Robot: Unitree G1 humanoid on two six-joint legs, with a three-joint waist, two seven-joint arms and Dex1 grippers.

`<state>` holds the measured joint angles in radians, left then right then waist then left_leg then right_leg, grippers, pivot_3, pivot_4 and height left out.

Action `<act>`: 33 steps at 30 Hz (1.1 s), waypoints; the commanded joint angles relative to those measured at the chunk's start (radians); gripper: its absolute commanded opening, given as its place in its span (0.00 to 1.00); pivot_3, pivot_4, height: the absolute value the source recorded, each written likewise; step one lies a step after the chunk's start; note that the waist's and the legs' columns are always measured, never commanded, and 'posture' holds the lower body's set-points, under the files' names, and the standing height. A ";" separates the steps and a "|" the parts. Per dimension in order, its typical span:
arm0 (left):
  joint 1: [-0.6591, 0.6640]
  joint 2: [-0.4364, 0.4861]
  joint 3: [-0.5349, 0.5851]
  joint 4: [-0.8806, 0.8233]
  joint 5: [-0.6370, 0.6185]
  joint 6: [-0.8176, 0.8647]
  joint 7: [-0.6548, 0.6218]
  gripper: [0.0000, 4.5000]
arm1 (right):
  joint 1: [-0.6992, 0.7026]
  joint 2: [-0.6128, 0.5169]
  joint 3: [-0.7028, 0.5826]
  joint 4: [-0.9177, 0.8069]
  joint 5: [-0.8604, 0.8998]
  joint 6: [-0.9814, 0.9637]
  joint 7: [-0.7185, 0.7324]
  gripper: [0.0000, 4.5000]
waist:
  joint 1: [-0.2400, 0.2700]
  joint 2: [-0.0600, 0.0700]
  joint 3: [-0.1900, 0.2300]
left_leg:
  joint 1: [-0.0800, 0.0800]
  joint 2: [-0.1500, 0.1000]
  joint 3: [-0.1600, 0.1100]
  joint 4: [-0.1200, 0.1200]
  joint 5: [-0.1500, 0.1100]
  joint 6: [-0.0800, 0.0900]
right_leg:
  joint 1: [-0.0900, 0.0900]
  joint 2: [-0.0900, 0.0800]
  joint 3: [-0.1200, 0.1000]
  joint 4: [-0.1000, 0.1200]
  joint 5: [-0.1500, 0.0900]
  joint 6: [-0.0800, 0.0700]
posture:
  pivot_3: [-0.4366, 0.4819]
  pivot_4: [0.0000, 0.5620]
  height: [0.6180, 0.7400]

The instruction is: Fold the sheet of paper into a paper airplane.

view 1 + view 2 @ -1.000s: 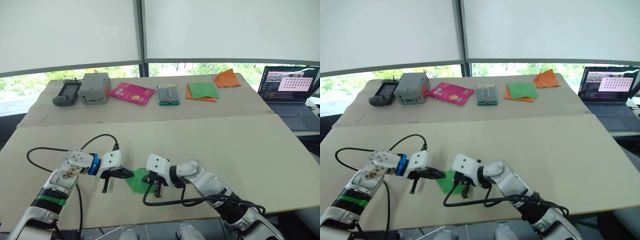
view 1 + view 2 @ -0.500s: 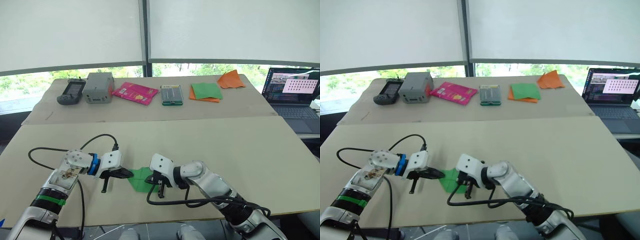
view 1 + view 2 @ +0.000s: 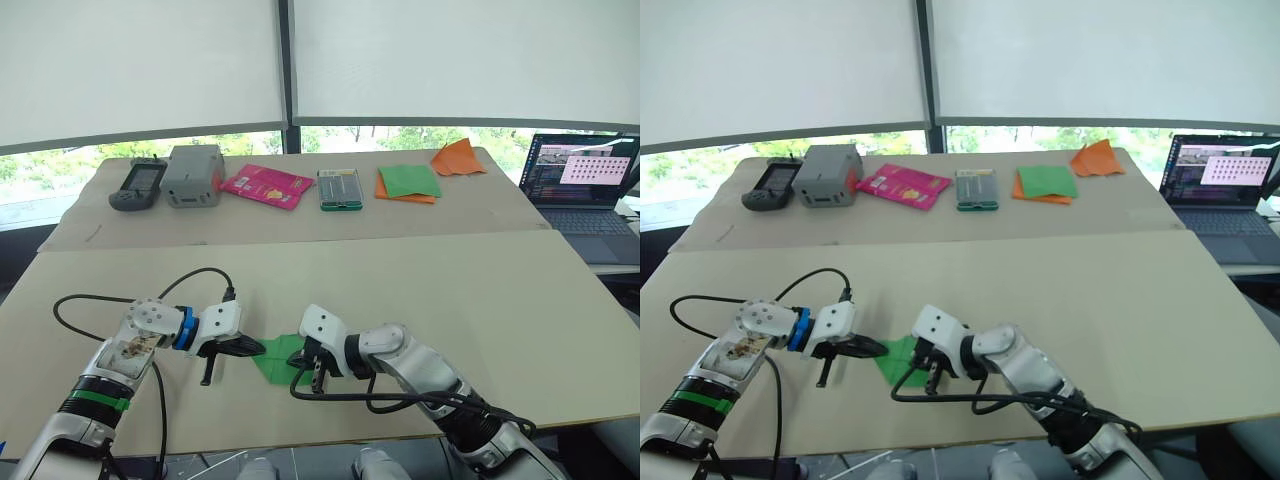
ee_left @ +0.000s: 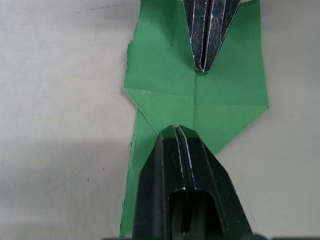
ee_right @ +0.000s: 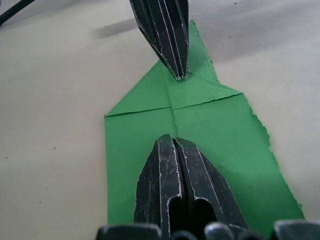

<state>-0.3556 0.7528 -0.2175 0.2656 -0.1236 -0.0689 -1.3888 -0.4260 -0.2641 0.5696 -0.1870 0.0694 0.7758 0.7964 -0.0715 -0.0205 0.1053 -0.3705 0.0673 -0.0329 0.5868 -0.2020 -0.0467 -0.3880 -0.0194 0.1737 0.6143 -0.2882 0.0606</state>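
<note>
Beige tabletop across the lower frame, window and white blinds up top, laptop at the right edge. Along the far table in the upper half, left to right: handheld device, grey box, pink packet, small green-edged case, green sheet stacked on an orange sheet, crumpled orange paper.

Lower centre of the head views: sheet of paper flat on the near table, pinned between two arms, left gripper on its left edge, right gripper on its right part. From up here, just a small green patch, folds unreadable.

Wrist views fill in the rest. Left wrist: fingers clenched tight, tips pressing on the pointed end, the other gripper's closed tip on the centre crease further along. Right wrist: right gripper also clenched, nothing between the fingers, tips down on the centre crease; left gripper's tip on the nose.

Paper itself: bright green, two corners folded in to a point, one crease down the middle, one cross crease, edge slightly ragged.
</note>
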 commanded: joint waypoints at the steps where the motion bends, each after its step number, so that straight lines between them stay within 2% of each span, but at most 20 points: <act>1: 0.007 0.008 -0.015 0.020 0.025 -0.005 -0.001 0.00 | -0.001 0.021 -0.010 -0.014 0.023 0.018 -0.017 0.00 | 0.000 0.000 0.000 | 0.000 0.000 0.000 0.000 0.000 0.000 | 0.000 0.000 0.000 0.000 0.000 0.000 | 0.48 0.27 1.00; 13: 0.009 0.009 -0.014 0.024 0.025 -0.012 0.000 0.00 | -0.003 0.014 0.005 0.024 -0.006 -0.037 -0.062 0.00 | 0.000 -0.001 0.002 | 0.000 0.000 0.000 0.000 0.000 0.000 | 0.000 0.000 0.000 0.000 0.000 0.000 | 0.48 0.27 1.00; 24: 0.010 0.010 -0.011 0.025 0.024 -0.016 0.002 0.00 | -0.001 0.044 -0.056 -0.085 0.100 -0.074 -0.026 0.00 | 0.000 0.000 0.003 | -0.001 0.000 0.000 -0.001 0.000 0.000 | -0.001 0.000 0.000 0.000 0.000 0.000 | 0.48 0.27 1.00; 33: 0.010 0.012 -0.010 0.021 0.023 -0.013 0.003 0.00 | 0.011 0.012 0.003 0.008 0.035 -0.102 -0.042 0.00 | 0.000 -0.001 0.003 | -0.001 0.000 0.000 -0.001 0.000 0.000 | -0.001 0.000 0.000 -0.001 0.000 0.000 | 0.48 0.27 1.00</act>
<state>-0.3573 0.7528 -0.2153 0.2712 -0.1243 -0.0883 -1.3875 -0.4116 -0.2598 0.5740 -0.1715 0.1019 0.6995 0.7576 -0.0715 -0.0212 0.1085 -0.3711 0.0673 -0.0330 0.5862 -0.2020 -0.0467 -0.3886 -0.0194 0.1737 0.6135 -0.2882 0.0606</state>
